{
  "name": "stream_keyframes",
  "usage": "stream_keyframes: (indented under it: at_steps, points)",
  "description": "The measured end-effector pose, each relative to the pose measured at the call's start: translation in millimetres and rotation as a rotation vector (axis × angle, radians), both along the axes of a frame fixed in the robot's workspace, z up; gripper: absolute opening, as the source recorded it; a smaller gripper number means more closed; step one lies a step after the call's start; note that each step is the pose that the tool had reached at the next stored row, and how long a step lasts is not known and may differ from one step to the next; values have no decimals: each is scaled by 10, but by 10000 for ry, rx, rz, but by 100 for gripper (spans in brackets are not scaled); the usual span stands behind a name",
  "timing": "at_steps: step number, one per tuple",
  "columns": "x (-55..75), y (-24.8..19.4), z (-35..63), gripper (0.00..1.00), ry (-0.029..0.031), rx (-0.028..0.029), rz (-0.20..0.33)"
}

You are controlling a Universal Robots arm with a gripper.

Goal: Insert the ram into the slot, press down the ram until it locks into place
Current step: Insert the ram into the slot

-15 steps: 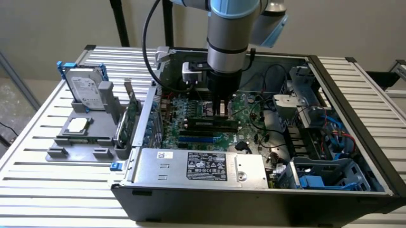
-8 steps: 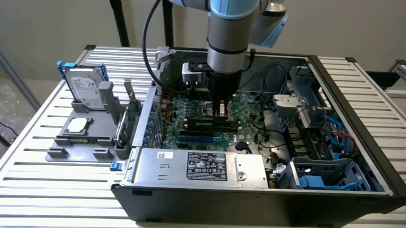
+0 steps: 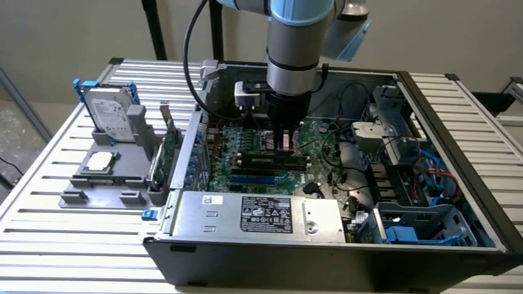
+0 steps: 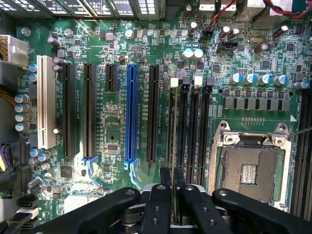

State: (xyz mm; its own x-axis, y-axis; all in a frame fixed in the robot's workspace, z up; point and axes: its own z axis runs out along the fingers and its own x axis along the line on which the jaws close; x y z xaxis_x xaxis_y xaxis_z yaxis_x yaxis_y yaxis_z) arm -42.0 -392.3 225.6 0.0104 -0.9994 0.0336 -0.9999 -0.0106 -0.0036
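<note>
— What do the containers hold?
— Your open computer case (image 3: 327,269) holds the green motherboard (image 3: 245,138). A silver power supply (image 3: 261,214) sits along its front wall, and a drive cage (image 3: 417,226) with blue parts is at the exterior view's right. Outside the case, at the exterior view's left, the gray tray (image 3: 90,184) carries a hard drive (image 3: 110,116) upright in a blue bracket and a small square chip (image 3: 100,161) lying flat.
— And my gripper?
— Your gripper (image 4: 173,187) is down inside the case over the board. Its fingers (image 4: 158,204) are pinched on the ram (image 4: 171,173), which you see edge-on as a thin line between them.
— Where is the ram against the slot?
— It runs in line with the slot (image 4: 175,122). That is the one of the four parallel black ones nearest the black expansion socket (image 4: 152,112) and farthest from the processor socket (image 4: 248,165). You cannot tell whether it is seated.
</note>
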Motion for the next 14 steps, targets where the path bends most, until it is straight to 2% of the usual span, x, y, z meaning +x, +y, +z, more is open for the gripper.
stream_keyframes:
  at_steps: [2, 3, 6, 11, 14]
  points:
    - [0, 0, 0, 15, 0, 1, 0]
    - [0, 0, 3, 22, -1, 3, -1]
    - [0, 0, 41, 22, 1, 5, -1]
    - [-5, -1, 165, 22, 19, 7, 1]
    - [-22, 0, 193, 19, 36, 7, -1]
